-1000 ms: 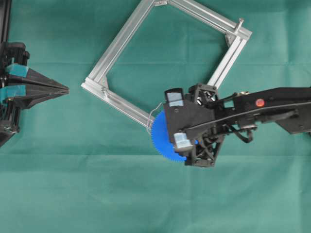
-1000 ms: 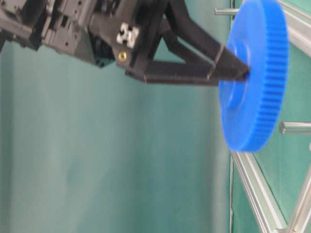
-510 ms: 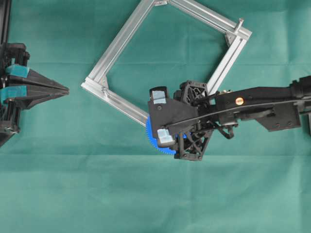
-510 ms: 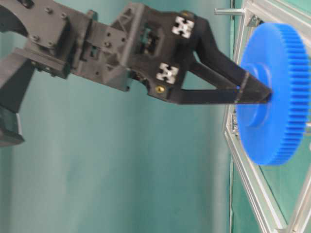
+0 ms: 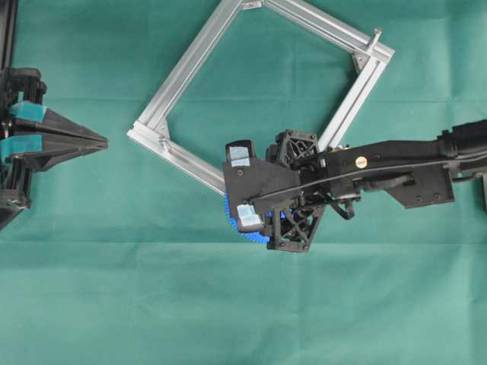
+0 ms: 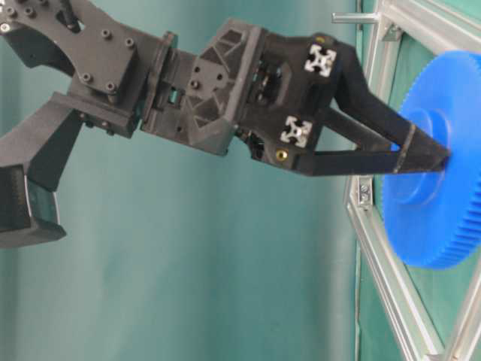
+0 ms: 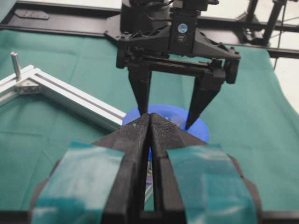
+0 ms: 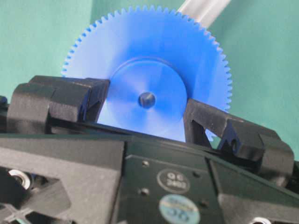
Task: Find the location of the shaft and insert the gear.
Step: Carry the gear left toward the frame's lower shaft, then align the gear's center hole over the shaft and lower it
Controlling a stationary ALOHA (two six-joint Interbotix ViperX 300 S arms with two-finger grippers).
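The right gripper pinches the gear's raised round hub, one black finger on each side. The gear is big, blue and has many little teeth. Its small middle hole shows a bit of grey inside; whether that is the shaft cannot be told. In the overhead view the gear peeks out under the gripper, just below the middle of the picture, at the lower corner of the silver frame. The left gripper sits at the far left, fingers pressed together, holding nothing. The frame rests on a green cloth.
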